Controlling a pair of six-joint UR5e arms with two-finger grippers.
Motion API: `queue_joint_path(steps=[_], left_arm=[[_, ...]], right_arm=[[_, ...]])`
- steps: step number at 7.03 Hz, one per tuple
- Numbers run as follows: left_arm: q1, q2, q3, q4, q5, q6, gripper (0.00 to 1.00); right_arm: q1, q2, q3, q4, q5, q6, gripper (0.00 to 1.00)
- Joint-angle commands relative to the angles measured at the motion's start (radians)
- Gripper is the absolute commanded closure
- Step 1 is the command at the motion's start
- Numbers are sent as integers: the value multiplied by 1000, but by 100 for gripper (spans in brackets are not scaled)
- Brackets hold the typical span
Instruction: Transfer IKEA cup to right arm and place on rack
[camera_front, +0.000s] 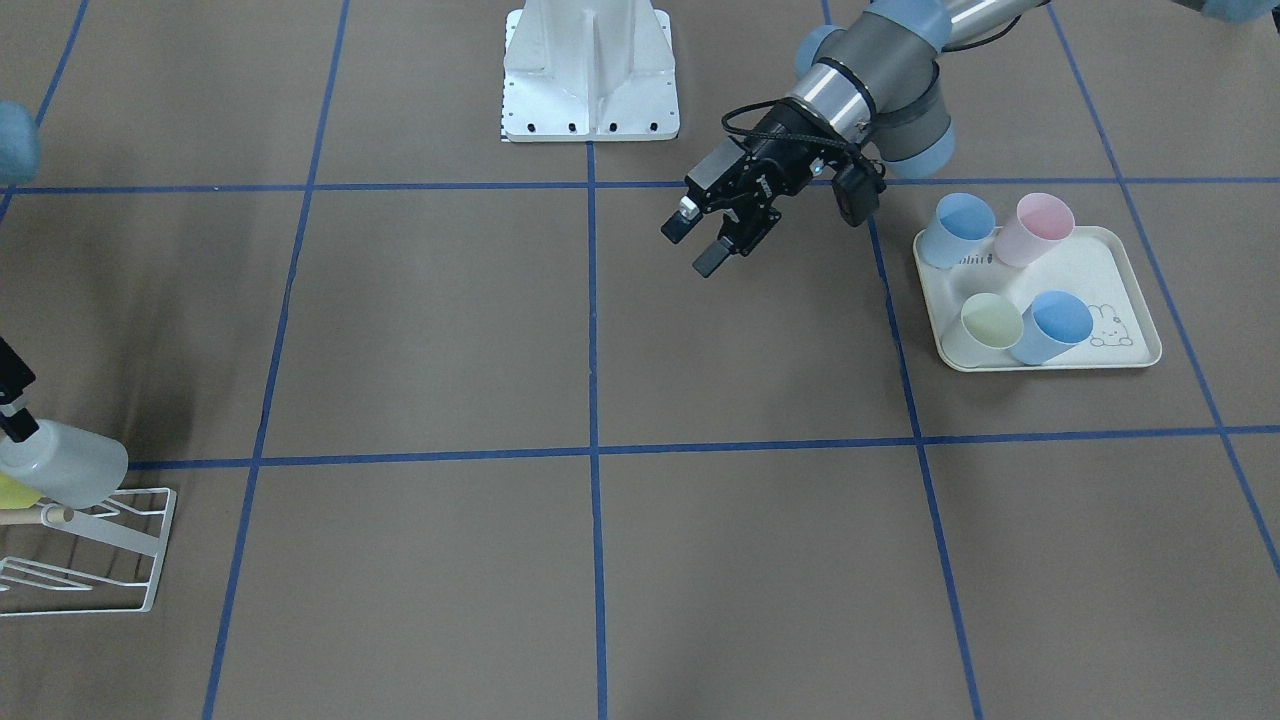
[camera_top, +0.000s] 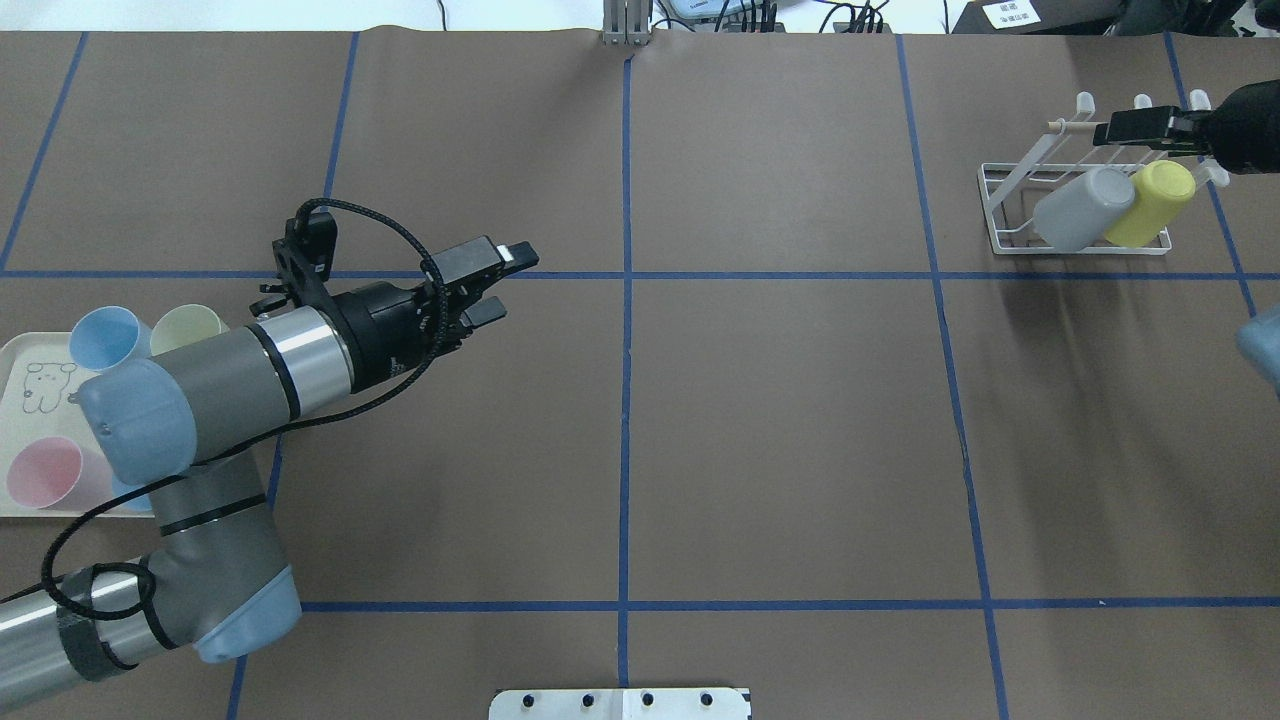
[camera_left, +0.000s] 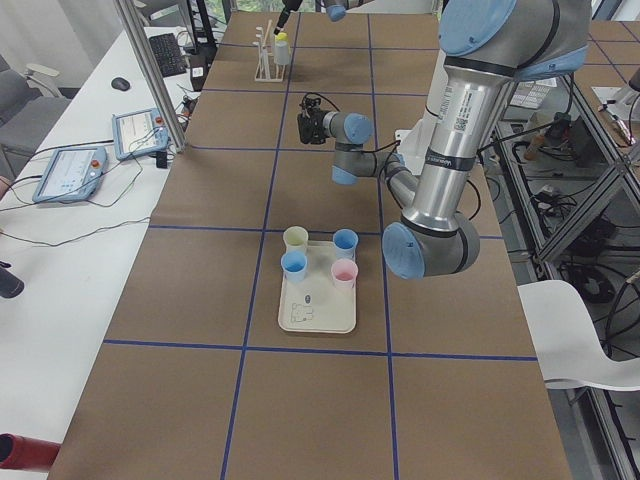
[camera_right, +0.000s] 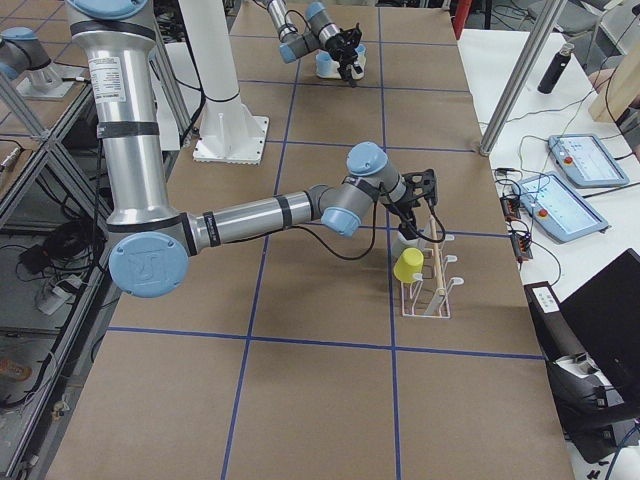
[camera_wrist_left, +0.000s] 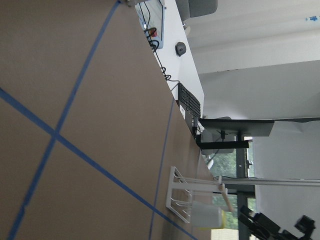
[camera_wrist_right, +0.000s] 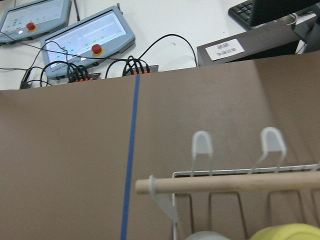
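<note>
The grey cup (camera_top: 1078, 208) lies tilted on the rack (camera_top: 987, 200) at the upper right, touching a yellow cup (camera_top: 1155, 200). The right gripper (camera_top: 1118, 130) hovers by the prongs; its fingers are spread wide. Left of centre, the left gripper (camera_top: 513, 284) has its fingers wide and empty.

Grey left arm (camera_top: 215, 385), blue caps (camera_top: 135, 420), black left gripper (camera_top: 508, 284)

Two cups (camera_top: 1080, 207) on rack (camera_top: 989, 210)
</note>
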Motion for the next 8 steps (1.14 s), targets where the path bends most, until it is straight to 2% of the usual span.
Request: queue_joint_path(steps=[1,2,4,5,6,8], left_arm=[[-49,158,-129,32,-21,118,0],[-51,214,-211,49,-51,164,0],[-53,217,-277,122,-51,166,0],[-53,217,-300,129,-53,166,0],[-51,223,-294,129,-50,166,0],[-51,245,-297,127,-50,166,0]], right_arm=[[-113,92,-18,-9,-11,-2,0],[-115,120,-62,8,-15,-2,0],[-118,187,-88,8,-18,8,0],[-117,178,-60,15,-5,18,0],[-132,60,74,32,14,31,0],[-160,59,94,83,17,6,0]])
